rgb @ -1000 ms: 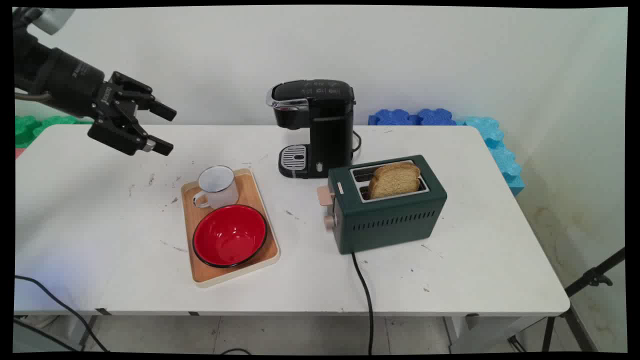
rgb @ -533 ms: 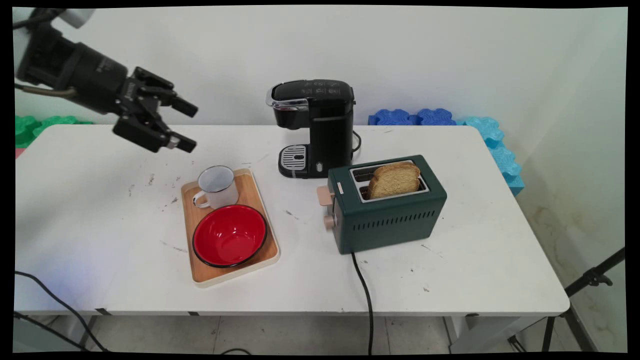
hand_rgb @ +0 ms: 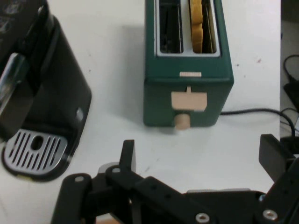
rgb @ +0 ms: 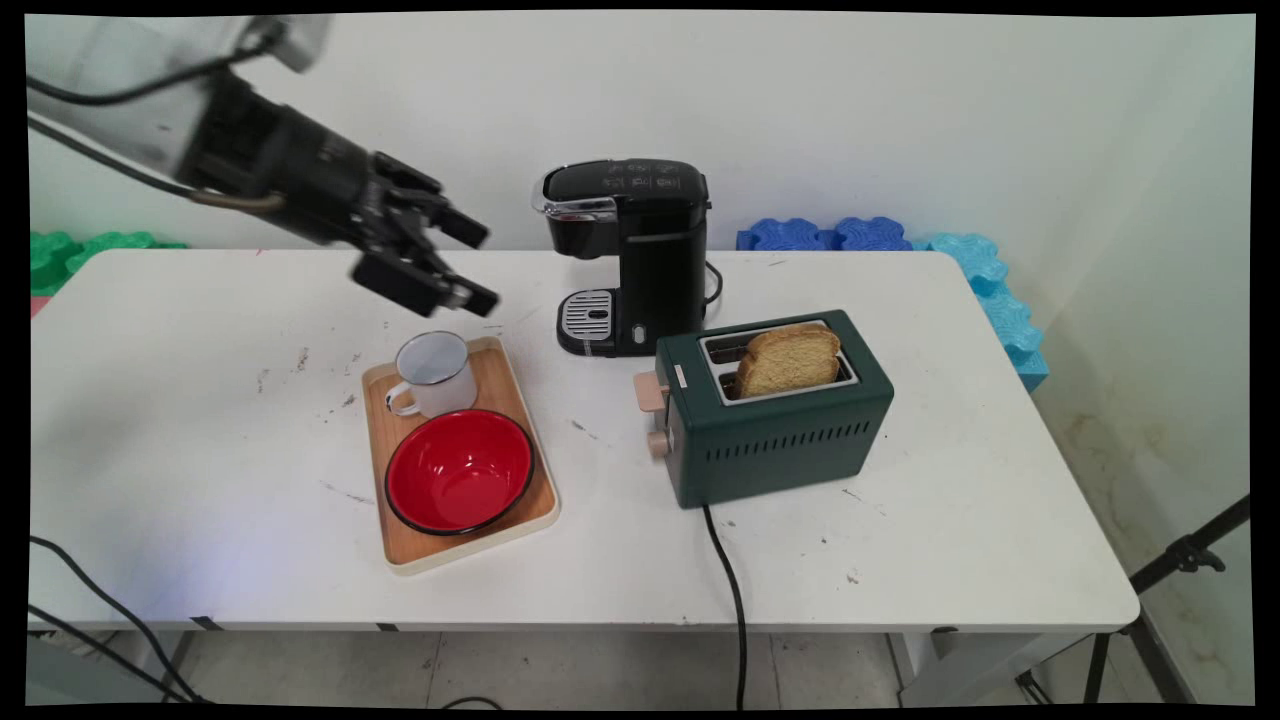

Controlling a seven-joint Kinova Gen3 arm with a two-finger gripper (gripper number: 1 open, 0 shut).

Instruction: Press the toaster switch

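My pincer (rgb: 482,268) hangs released and empty above the white counter (rgb: 950,520), its two fingers spread apart with only bare counter between them in the hand view (hand_rgb: 198,158). It sits over the far left part of the counter, just above and behind the white enamel mug (rgb: 435,373), touching nothing. The mug stands upright at the far end of a wooden tray (rgb: 515,525), its handle turned to the left; a red bowl (rgb: 459,470) fills the near end of the same tray, just beside the mug. To the right of my pincer stands a black coffee machine (rgb: 632,255), its drip grille (hand_rgb: 33,150) at the lower left of the hand view. Straight ahead of the fingers lies a dark green toaster (hand_rgb: 188,84), its beige lever (hand_rgb: 188,101) and knob (hand_rgb: 181,121) facing me; one slice of toast (rgb: 789,359) stands in one slot, the other slot empty. A black cord (rgb: 732,590) runs from the toaster over the near edge.
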